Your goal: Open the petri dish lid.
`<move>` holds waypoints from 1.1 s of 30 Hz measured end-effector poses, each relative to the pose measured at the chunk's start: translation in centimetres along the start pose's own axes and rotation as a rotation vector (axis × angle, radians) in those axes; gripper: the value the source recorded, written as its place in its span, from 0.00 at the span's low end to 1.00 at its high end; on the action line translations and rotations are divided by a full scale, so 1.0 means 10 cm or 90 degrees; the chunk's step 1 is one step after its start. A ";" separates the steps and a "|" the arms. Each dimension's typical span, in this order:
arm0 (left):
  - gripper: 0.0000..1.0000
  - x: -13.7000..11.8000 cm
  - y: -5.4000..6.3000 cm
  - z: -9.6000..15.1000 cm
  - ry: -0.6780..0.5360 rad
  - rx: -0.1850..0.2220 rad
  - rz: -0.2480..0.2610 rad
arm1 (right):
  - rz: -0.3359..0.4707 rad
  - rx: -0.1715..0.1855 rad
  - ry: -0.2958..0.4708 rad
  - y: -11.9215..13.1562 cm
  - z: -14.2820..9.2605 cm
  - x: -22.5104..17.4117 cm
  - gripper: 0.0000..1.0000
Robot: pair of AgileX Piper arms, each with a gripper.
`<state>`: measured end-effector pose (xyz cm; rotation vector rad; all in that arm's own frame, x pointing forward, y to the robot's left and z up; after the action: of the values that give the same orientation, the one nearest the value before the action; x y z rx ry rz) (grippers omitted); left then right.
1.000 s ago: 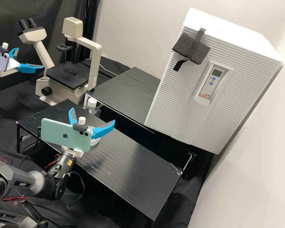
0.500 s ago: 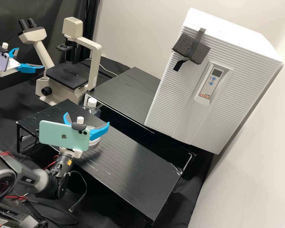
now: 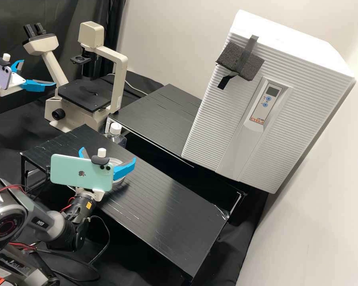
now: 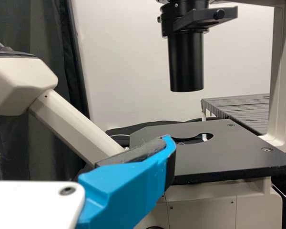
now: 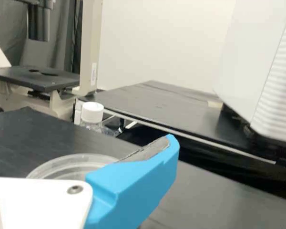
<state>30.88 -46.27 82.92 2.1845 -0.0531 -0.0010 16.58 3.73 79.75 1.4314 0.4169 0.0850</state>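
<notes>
We record: right arm (image 3: 43, 222) dark grey, with red wires (image 3: 24, 246), yellow label (image 3: 88, 205); blue fingers (image 3: 124, 171), grey-padded; white housing (image 5: 35, 202) with one screw (image 5: 75, 189).

Right end effector (image 3: 108, 154) spread near petri dish (image 3: 116, 161) on black worktop (image 3: 159, 206), left end effector (image 3: 38, 72) likewise near microscope (image 3: 117, 81); bottle (image 3: 115, 129), white cabinet (image 3: 211, 127) farther right

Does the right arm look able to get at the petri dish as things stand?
Most likely yes. Its open pincer is right by the petri dish, and I see nothing standing between them. The white-capped bottle stands beyond the dish, so it should not block the way.
</notes>
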 end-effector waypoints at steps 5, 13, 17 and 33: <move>1.00 0.00 0.00 0.00 0.000 0.000 0.000 | -0.022 0.005 -0.009 -0.04 0.05 0.01 1.00; 1.00 0.00 0.00 0.00 0.000 0.000 0.000 | -0.015 0.018 -0.005 -0.04 0.09 0.02 1.00; 1.00 0.00 0.00 0.00 0.000 0.000 0.000 | -0.013 0.017 -0.010 -0.03 0.10 0.01 1.00; 1.00 0.00 0.00 0.00 0.000 0.000 0.000 | -0.008 0.026 -0.011 -0.02 0.10 0.01 1.00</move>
<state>30.88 -46.27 82.92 2.1845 -0.0531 -0.0010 16.96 2.79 79.64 1.4689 0.4159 0.0539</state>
